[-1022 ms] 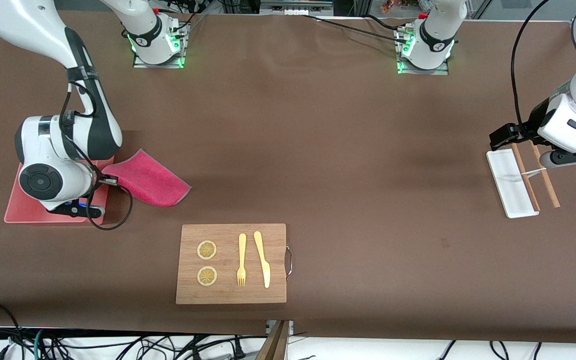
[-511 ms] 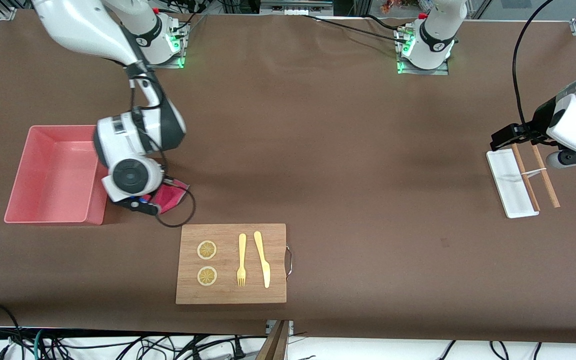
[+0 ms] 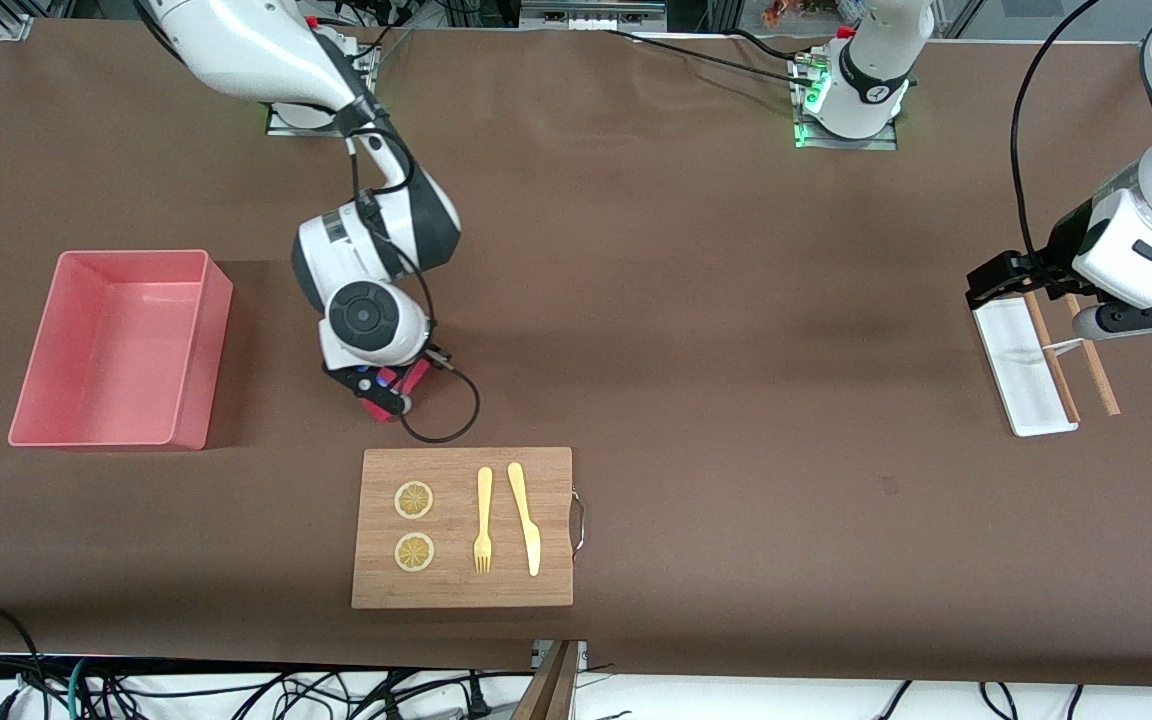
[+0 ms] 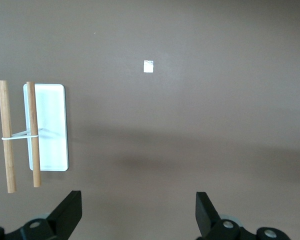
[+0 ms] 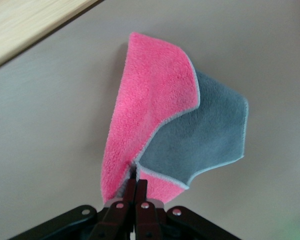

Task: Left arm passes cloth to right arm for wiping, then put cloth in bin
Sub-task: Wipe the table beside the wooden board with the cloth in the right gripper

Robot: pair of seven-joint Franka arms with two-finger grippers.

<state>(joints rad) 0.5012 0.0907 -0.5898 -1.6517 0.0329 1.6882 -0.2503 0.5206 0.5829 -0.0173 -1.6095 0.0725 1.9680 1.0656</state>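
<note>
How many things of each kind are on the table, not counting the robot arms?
Pink bin: 1
Cloth, pinched in the right claw: 1
Wooden board: 1
Lemon slices: 2
Fork: 1
Knife: 1
White tray: 1
Wooden sticks: 2
Total: 10
</note>
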